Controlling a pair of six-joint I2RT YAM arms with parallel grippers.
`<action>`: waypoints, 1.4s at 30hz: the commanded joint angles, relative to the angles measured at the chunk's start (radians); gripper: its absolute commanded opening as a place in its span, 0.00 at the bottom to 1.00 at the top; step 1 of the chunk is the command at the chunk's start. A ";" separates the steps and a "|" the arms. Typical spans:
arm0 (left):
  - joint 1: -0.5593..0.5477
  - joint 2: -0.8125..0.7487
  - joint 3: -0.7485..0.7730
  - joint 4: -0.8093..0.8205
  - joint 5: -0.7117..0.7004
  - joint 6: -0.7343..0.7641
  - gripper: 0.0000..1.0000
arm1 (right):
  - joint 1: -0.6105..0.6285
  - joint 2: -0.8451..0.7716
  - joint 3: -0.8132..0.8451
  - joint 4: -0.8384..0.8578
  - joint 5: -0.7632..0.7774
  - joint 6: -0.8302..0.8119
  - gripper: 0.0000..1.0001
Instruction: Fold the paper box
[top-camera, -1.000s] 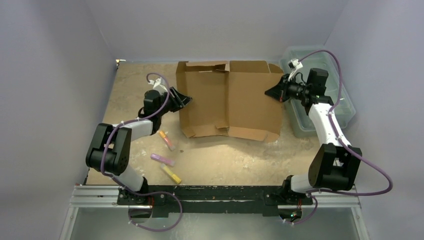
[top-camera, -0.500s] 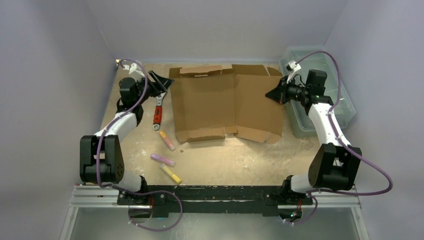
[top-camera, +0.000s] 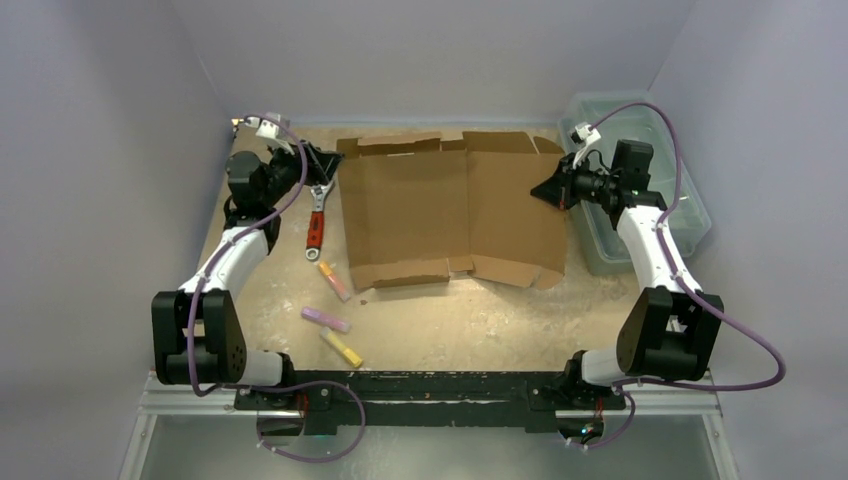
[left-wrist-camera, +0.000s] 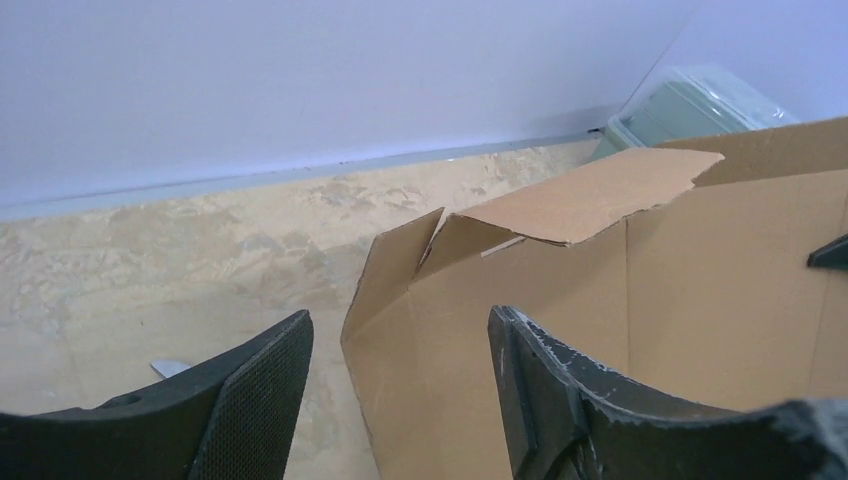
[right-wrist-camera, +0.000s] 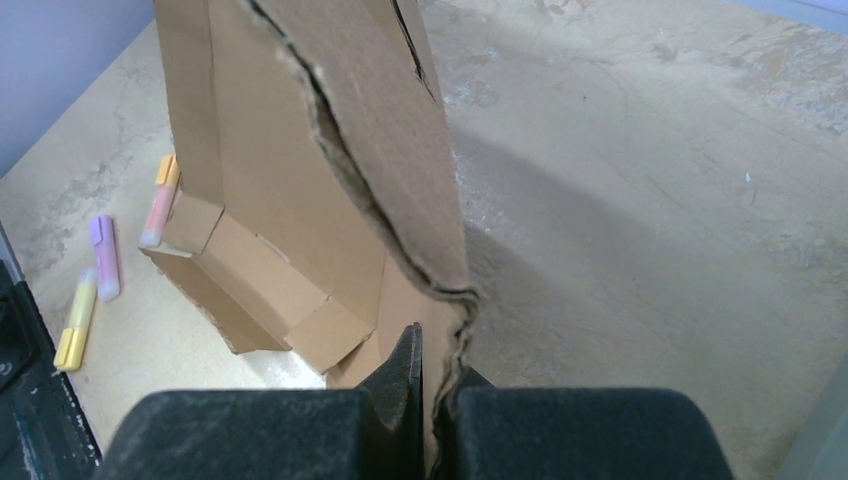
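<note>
The paper box (top-camera: 440, 210) lies opened out across the far middle of the table (top-camera: 470, 320). The right gripper (right-wrist-camera: 432, 352) is clamped tight on the cardboard's right edge and holds that side up. Your left gripper (left-wrist-camera: 400, 325) has its jaws apart with nothing between them, just off the box's far-left corner.

The step in hand looks like taking a second hold on the left side so a panel can be turned along its crease. Bring the open jaws squarely over the left wall's edge, not the loose corner flap. Close only once cardboard sits deep between the pads. Hold the right pinch steady and don't pull outward, because that edge looks ragged and could tear.

The top view gives you the layout. The red-handled wrench (top-camera: 316, 225) lies just left of the box, three markers (top-camera: 326, 319) lie on the near side, and the green bin (top-camera: 692, 215) sits at far right. It cannot show the grips. The left wrist view shows the corner flap tilted up and the gap between the jaws. The right wrist view shows the pinch itself and the panel raised clear of the table.
</note>
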 joint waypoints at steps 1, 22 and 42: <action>0.000 0.007 0.036 0.081 0.056 0.122 0.63 | 0.006 -0.013 0.037 -0.023 0.001 -0.039 0.00; -0.060 0.122 0.116 0.050 0.085 0.220 0.00 | 0.006 0.004 0.052 -0.018 -0.027 -0.022 0.00; -0.063 0.012 -0.084 0.153 0.008 0.108 0.00 | 0.037 0.105 0.154 -0.131 -0.019 -0.102 0.07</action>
